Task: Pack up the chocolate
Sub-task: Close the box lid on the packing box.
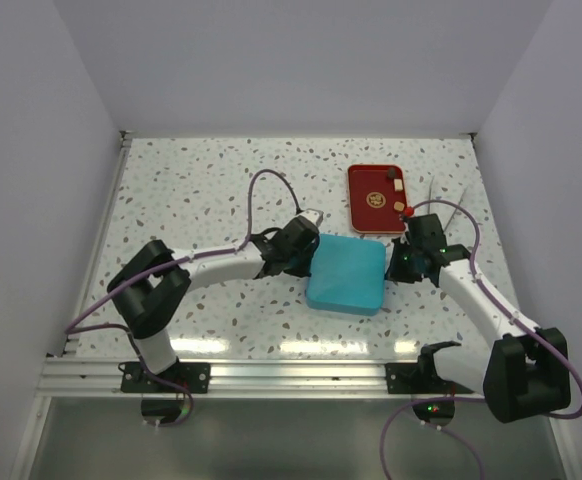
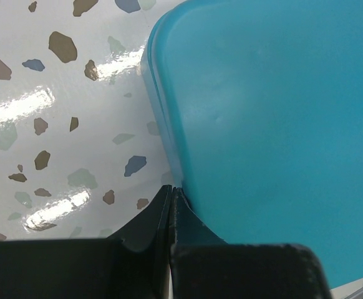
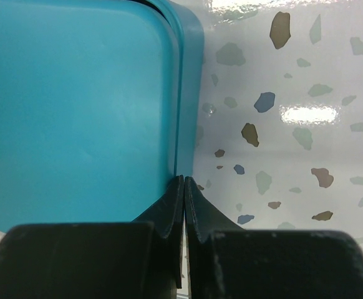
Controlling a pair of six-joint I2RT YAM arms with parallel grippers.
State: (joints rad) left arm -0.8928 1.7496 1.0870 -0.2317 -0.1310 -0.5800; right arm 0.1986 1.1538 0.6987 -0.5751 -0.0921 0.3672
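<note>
Box (image 1: 346,273) in teal flanked by left pincer (image 2: 171,190) and right pincer (image 3: 184,180), both closed tight, red tray (image 1: 361,218) with chocolate (image 1: 398,185) behind, emblem (image 1: 376,198) unreadable.

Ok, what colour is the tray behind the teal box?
The tray is red with a gold emblem; best seen in the top external view.

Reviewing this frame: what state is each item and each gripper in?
teal box: closed, lid on, flat on the table.
chocolate: a few pieces lying on the red tray, outside the box.
red tray: flat on the table behind the box, mostly bare.
left gripper: shut, tips at the box's left edge.
right gripper: shut, tips at the box's right edge.
</note>
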